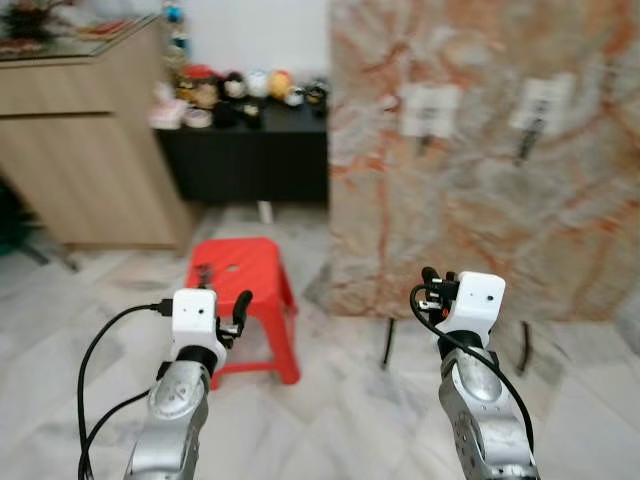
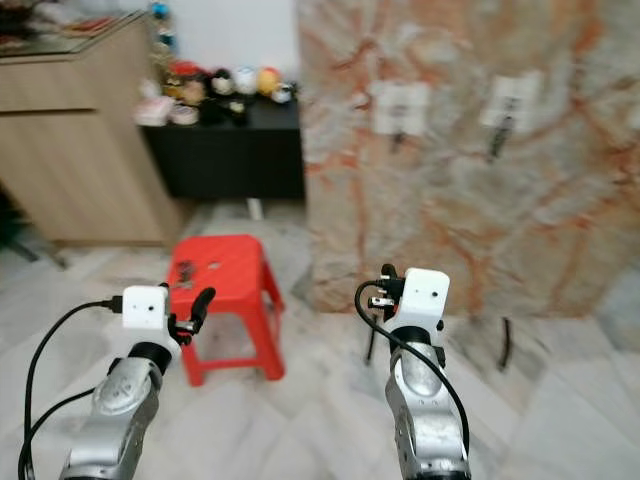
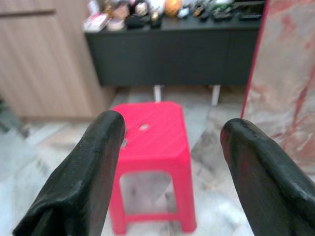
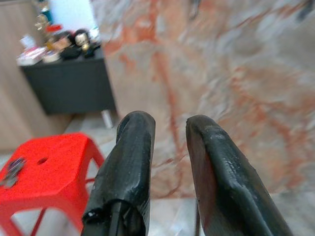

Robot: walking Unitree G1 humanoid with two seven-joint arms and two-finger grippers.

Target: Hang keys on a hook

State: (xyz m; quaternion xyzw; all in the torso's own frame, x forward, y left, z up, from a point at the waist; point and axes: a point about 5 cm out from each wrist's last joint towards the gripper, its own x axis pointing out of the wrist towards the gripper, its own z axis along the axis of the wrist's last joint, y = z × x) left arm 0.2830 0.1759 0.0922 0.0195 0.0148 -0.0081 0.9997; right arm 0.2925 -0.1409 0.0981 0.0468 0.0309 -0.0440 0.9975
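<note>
Both grippers are held raised before the robot, and nothing is grasped in either: the left gripper (image 3: 167, 162) has its fingers spread wide, while the right gripper (image 4: 170, 162) has only a narrow gap between its fingers, with nothing in it. A small dark object, probably the keys (image 4: 11, 169), is seen lying on the top of the red stool (image 1: 243, 275), near its far left edge — it is too small and blurred for more to be told. On the marbled panel (image 1: 480, 190) to the right, two white hook plates (image 1: 430, 108) are mounted high and well apart from the stool. The step in hand is judged to be the approach, since the keys are not yet picked up. For the next move, the stool must be reached and one gripper lowered over the keys — the left one is pointed at it already.
</note>
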